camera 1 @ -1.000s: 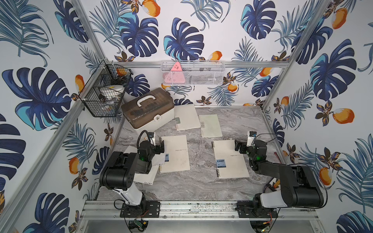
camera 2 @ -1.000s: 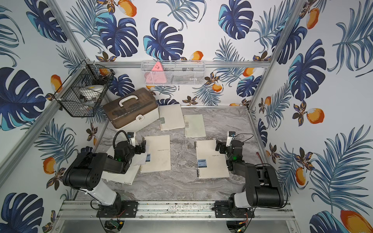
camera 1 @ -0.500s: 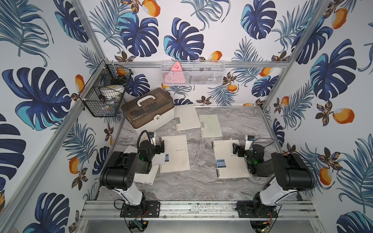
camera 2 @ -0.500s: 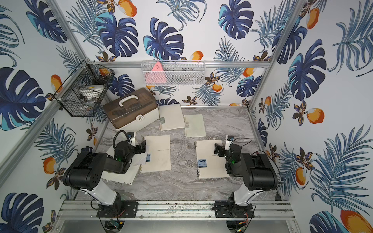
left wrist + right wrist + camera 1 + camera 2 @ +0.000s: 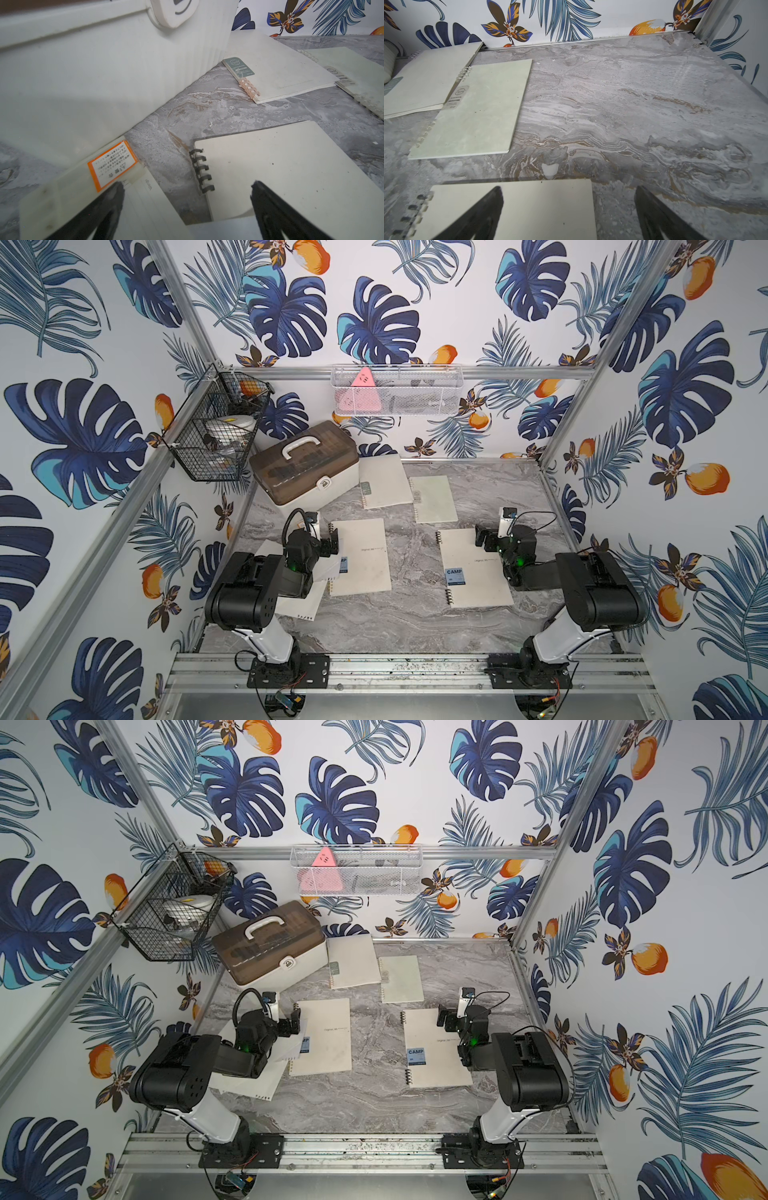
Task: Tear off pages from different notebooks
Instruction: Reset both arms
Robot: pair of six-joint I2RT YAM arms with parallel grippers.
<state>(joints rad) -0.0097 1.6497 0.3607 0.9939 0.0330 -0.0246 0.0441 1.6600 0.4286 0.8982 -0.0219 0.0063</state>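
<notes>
Lab robot cell: aluminium frame (image 5: 291, 370), wallpapered walls (image 5: 457, 302).

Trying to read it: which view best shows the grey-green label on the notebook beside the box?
Left wrist: the grey-green label is close and large, print partly legible. Both top views show only a tiny patch; the right wrist view crops it at its edge.

Four closed cream spiral-bound notebooks are lying flat, two larger CAMP-labelled notebooks (image 5: 365, 547) (image 5: 478, 572) in front, two smaller notebooks (image 5: 384, 483) (image 5: 434, 499) touching behind, loose pages (image 5: 301, 603) lying leftmost.
</notes>
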